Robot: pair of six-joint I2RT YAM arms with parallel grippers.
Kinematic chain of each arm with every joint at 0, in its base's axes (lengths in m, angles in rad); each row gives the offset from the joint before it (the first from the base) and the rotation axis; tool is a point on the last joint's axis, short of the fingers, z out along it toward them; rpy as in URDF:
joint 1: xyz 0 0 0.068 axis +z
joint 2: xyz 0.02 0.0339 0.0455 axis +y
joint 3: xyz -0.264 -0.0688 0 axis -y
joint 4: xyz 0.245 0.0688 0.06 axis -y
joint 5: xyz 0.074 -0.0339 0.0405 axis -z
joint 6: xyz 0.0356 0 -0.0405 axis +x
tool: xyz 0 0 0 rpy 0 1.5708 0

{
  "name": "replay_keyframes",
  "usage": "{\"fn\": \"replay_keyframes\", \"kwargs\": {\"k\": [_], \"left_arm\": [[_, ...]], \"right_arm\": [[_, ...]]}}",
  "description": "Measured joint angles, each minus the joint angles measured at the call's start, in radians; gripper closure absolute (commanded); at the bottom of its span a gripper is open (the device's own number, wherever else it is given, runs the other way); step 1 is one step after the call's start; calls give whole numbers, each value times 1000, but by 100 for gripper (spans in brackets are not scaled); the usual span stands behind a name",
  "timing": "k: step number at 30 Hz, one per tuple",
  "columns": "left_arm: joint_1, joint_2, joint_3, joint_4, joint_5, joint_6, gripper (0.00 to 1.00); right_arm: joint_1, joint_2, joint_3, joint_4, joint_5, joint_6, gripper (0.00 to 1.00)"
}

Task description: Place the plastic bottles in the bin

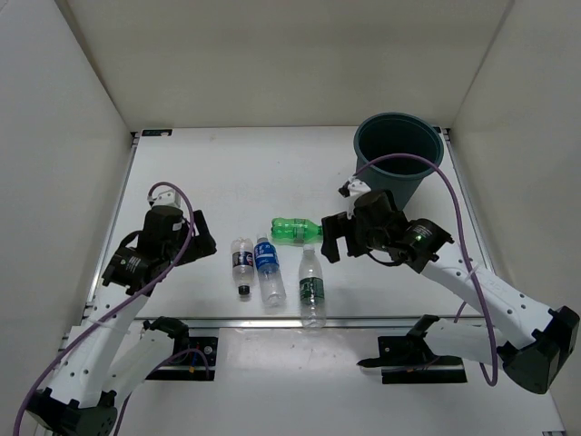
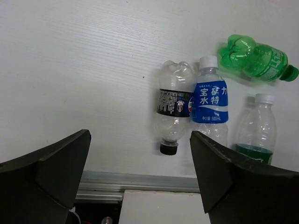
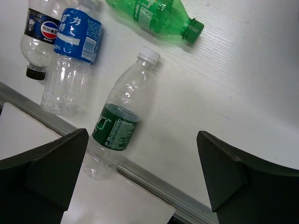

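Four plastic bottles lie on the white table. The all-green bottle (image 1: 295, 230) lies sideways behind the other three. The dark-labelled bottle (image 1: 242, 262) with a black cap, the blue-labelled bottle (image 1: 269, 269) and the green-labelled clear bottle (image 1: 312, 289) lie side by side near the front edge. The dark teal bin (image 1: 398, 154) stands upright at the back right. My left gripper (image 1: 204, 242) is open and empty, left of the bottles. My right gripper (image 1: 330, 239) is open and empty, just right of the green bottle's cap. The left wrist view shows the dark-labelled bottle (image 2: 175, 108) ahead; the right wrist view shows the green-labelled bottle (image 3: 119, 122).
A metal rail (image 1: 272, 320) runs along the table's front edge, with the green-labelled bottle's base reaching it. White walls enclose the table on the left, back and right. Purple cables loop from both arms; the right one arcs over the bin's front.
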Motion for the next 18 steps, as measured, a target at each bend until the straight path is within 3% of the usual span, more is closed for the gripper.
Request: {"fn": "replay_keyframes", "kwargs": {"k": [9, 14, 15, 17, 18], "left_arm": [[-1, 2, -2, -6, 3, 14, 1], [-1, 0, -15, -4, 3, 21, 2], [-1, -1, -21, -5, 3, 23, 2], [0, -3, -36, -6, 3, 26, 1], [0, -3, -41, -10, 3, 26, 2]], "right_arm": [[62, 22, 0, 36, -44, -42, 1], [118, 148, 0, 28, -21, -21, 1], [136, 184, 0, 22, -3, -13, 3], [163, 250, -7, 8, 27, 19, 18], [169, 272, -15, 5, 35, 35, 17]]}}
